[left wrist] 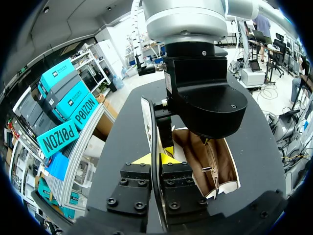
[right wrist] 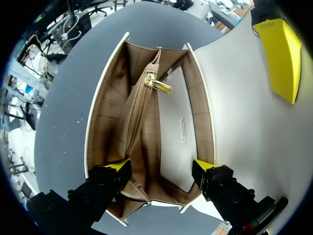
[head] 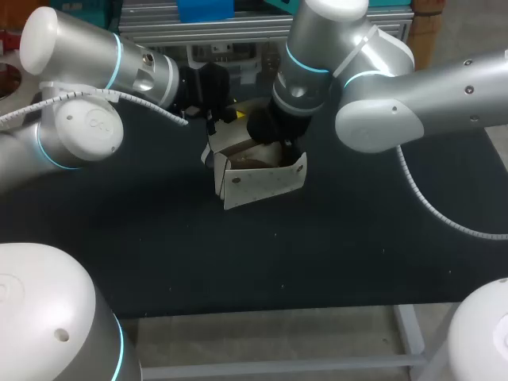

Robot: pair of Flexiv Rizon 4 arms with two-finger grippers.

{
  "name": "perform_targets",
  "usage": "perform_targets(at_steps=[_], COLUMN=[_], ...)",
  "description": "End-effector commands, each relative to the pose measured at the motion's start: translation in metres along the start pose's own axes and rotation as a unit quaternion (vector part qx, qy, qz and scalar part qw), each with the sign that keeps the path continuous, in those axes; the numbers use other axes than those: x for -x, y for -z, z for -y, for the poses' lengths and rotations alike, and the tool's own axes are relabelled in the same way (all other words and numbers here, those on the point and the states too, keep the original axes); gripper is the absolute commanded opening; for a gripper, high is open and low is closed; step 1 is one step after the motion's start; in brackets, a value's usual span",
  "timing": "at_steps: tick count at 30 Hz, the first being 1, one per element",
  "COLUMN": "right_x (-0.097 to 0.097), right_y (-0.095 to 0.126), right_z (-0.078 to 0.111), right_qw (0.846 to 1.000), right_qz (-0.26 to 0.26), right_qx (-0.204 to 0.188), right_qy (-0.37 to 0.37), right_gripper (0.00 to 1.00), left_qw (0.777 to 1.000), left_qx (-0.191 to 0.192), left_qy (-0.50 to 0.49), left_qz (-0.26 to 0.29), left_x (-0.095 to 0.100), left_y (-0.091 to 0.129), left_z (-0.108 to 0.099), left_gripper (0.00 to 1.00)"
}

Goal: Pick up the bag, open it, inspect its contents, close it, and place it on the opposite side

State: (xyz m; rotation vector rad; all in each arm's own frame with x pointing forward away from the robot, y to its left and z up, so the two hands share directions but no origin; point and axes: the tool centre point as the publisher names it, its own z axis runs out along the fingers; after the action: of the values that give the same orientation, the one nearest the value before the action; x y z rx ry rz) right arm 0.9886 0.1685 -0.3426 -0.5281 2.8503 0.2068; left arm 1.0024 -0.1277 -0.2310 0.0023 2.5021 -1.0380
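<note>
Bench, black, carries the white bag, which stands open in its far half, about midway between the left and right edges, with the brown lining showing. Left hand is clamped on the raised flap of the bag. Right hand hangs over the open mouth, fingers apart, tips at the rim.

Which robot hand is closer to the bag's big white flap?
Left. The left gripper is pinching the flap between its fingers; the right gripper hangs open over the open bag, beside the flap.
</note>
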Motion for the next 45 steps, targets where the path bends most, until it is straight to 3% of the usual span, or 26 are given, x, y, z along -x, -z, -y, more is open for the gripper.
perform_targets(at_steps=[1, 14, 15, 16, 18, 19, 20, 30, 45], right_x=[0.001, 0.004, 0.004, 0.005, 0.006, 0.006, 0.006, 0.008, -0.011], right_y=[-0.006, 0.009, 0.012, 0.014, 0.018, 0.02, 0.021, 0.041, 0.112], right_z=[-0.002, -0.001, -0.001, -0.001, -0.001, -0.001, -0.001, -0.003, -0.01], right_qw=[1.0, 1.0, 1.0, 0.999, 0.999, 0.999, 0.999, 0.995, 0.978], right_qz=[-0.003, 0.023, 0.029, 0.032, 0.043, 0.047, 0.052, 0.1, 0.205], right_qx=[-0.004, -0.006, -0.008, -0.008, -0.009, -0.009, -0.009, -0.016, -0.042], right_qy=[0.0, -0.003, -0.004, -0.004, -0.006, -0.006, -0.007, -0.008, -0.008], right_gripper=[1.0, 1.0, 0.88, 0.59, 0.31, 0.04, 0.0, 0.0, 0.0], left_qw=[1.0, 1.0, 1.0, 1.0, 1.0, 1.0, 1.0, 1.0, 1.0], left_qx=[-0.002, -0.003, -0.003, -0.003, -0.003, -0.003, -0.002, 0.001, -0.009], left_qy=[-0.001, -0.005, -0.006, -0.006, -0.007, -0.007, -0.007, -0.008, -0.011], left_qz=[0.0, -0.002, -0.003, -0.003, -0.003, -0.003, -0.003, -0.003, -0.006], left_x=[-0.001, -0.003, -0.003, -0.004, -0.004, -0.004, -0.004, -0.007, -0.018], left_y=[-0.002, -0.001, -0.001, -0.001, -0.001, -0.001, -0.001, 0.001, 0.02], left_z=[0.002, 0.003, 0.003, 0.003, 0.003, 0.003, 0.003, 0.003, 0.022], left_gripper=[0.0, 0.0, 0.0, 0.0, 0.0, 0.0, 0.0, 0.0, 0.0])
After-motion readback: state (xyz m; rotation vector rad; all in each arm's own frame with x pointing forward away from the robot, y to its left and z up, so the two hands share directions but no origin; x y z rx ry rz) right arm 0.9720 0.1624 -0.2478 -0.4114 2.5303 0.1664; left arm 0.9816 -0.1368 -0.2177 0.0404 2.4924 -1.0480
